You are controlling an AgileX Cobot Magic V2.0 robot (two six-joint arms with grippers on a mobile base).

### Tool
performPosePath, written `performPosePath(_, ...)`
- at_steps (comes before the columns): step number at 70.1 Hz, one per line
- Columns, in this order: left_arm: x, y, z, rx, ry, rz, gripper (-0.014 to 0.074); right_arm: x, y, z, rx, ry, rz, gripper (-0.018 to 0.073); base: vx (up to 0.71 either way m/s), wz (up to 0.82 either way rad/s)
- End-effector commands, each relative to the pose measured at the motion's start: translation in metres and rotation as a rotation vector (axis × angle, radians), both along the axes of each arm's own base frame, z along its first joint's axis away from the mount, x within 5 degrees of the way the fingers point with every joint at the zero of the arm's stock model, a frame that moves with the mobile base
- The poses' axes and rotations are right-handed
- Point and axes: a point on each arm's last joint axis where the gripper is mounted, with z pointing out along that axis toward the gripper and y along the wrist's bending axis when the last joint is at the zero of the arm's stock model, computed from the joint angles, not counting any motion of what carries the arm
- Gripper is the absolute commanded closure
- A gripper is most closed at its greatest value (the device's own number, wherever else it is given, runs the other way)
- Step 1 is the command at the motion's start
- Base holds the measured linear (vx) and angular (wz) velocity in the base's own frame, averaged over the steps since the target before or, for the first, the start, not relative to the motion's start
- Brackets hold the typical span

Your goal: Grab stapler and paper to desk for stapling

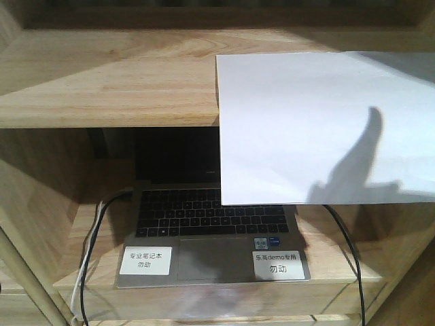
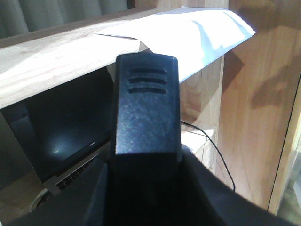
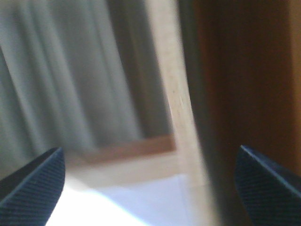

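Office or demo lab: labelled laptop on wood shelving.

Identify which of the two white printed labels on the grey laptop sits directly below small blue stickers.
The right-hand white label, just under the blue stickers; the left-hand white label has none above it.

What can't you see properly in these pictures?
1. Front view: the paper hangs over the shelf edge and hides part of the laptop.
2. Left wrist view: the stapler, held in the left gripper, blocks the middle; its lower end is lost in shadow.
3. Right wrist view: everything beyond the open right gripper is blurred.
4. The desk shows in no view.
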Motion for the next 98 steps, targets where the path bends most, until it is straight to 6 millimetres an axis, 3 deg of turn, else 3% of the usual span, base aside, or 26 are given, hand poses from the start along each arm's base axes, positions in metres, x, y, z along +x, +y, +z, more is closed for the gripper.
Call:
performPosePath(1, 0.001, 0.000, 0.017, -0.099, -0.077, 0.007, 0.0603, -0.003, -0.001, 0.019, 0.234, -0.151, 0.040, -0.0142, 0.00, 0.00)
performPosePath(16, 0.001, 0.000, 0.017, -0.099, -0.077, 0.007, 0.0603, -0.007, -0.001, 0.030, 0.726, -0.295, 0.186, -0.0100, 0.00, 0.00)
performPosePath(21, 0.001, 0.000, 0.017, -0.099, -0.077, 0.007, 0.0603, -0.009, -0.001, 0.034, 0.819, -0.335, 0.230, -0.0080, 0.00, 0.00)
performPosePath(42, 0.001, 0.000, 0.017, -0.099, -0.077, 0.007, 0.0603, -0.015, 0.002, 0.042, 0.783, -0.451, 0.313, -0.0031, 0.00, 0.00)
performPosePath(72, 0.001, 0.000, 0.017, -0.099, -0.077, 0.007, 0.0603, -0.015, 0.011, -0.054, 0.947, -0.326, 0.452, -0.0031, 0.00, 0.00)
performPosePath(98, 0.001, 0.000, 0.017, -0.099, -0.077, 0.007, 0.0603, -0.027, 0.031, -0.105, 0.974, -0.018, 0.725, -0.0031, 0.00, 0.00)
